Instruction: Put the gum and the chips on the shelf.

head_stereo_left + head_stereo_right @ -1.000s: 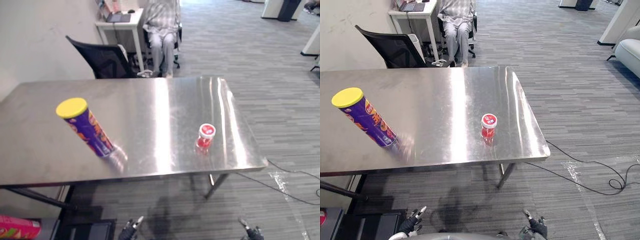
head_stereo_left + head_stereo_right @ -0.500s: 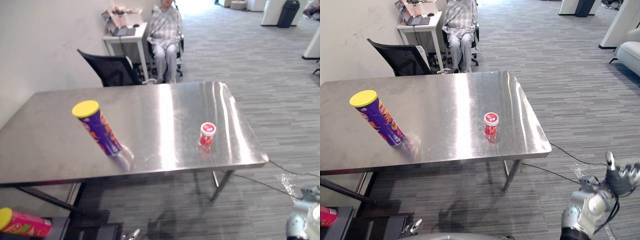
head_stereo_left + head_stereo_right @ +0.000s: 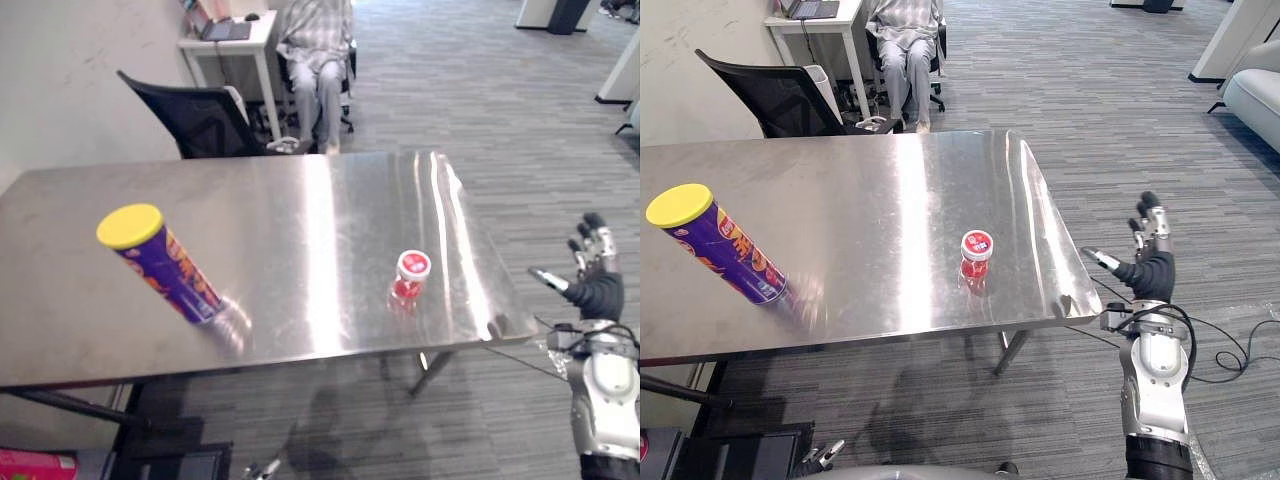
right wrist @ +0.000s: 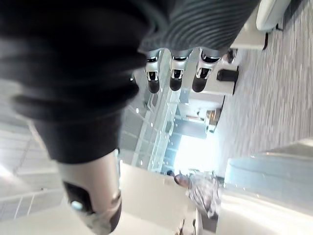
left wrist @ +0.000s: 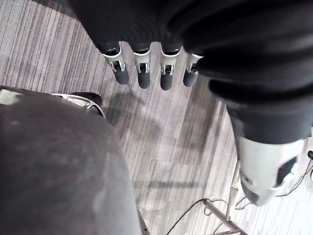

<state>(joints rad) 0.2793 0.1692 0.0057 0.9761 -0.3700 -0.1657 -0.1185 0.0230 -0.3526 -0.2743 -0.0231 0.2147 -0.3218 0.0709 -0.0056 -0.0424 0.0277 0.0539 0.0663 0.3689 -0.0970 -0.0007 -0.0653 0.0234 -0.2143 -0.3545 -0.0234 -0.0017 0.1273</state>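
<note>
Right of the gum on the tabletop, the right hand hangs spread, empty; it looks light, stiff, slick, best pinched round its sides.

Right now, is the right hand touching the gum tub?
Apart. The right eye view shows the right hand open in the air beyond the table's right edge, with bare steel between it and the gum tub.
</note>
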